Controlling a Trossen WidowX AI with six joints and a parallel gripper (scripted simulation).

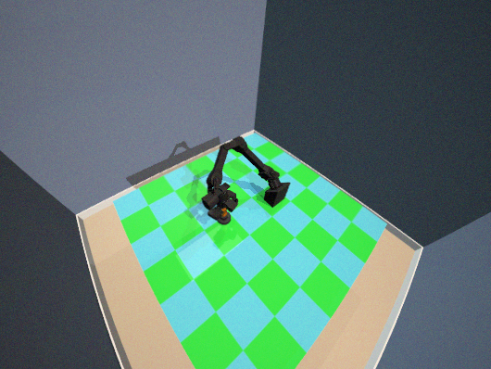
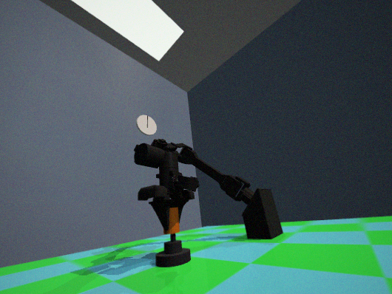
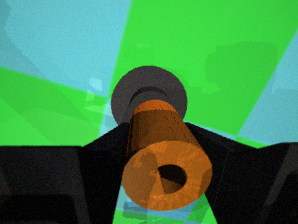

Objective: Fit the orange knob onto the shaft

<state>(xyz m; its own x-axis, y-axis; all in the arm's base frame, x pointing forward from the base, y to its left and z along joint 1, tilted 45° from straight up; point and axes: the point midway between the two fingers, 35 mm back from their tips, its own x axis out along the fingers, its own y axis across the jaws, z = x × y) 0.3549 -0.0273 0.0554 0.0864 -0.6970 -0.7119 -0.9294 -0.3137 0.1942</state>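
Note:
The orange knob [image 1: 224, 212] [image 2: 173, 219] [image 3: 167, 175] is upright between the fingers of my gripper [image 2: 171, 223] [image 3: 155, 128], which is shut on it. The dark round pedestal [image 1: 224, 219] [image 2: 173, 257] [image 3: 149, 75] stands on the floor directly below. In the exterior view a short piece of the dark shaft [image 2: 173, 237] shows between the knob's bottom and the pedestal's upper step, so the knob is above the pedestal. Whether the shaft's tip is inside the hole cannot be told. The wrist view shows the knob's top with its dark hole; the shaft's flat side is hidden.
The arm's base [image 1: 277, 195] [image 2: 262, 216] stands on the green and blue checkered floor [image 1: 273, 236] [image 2: 303, 258], behind and to the right of the pedestal. The arm's links arch from it over to the gripper. Walls stand around the floor, and a round clock [image 2: 146, 125] hangs on one.

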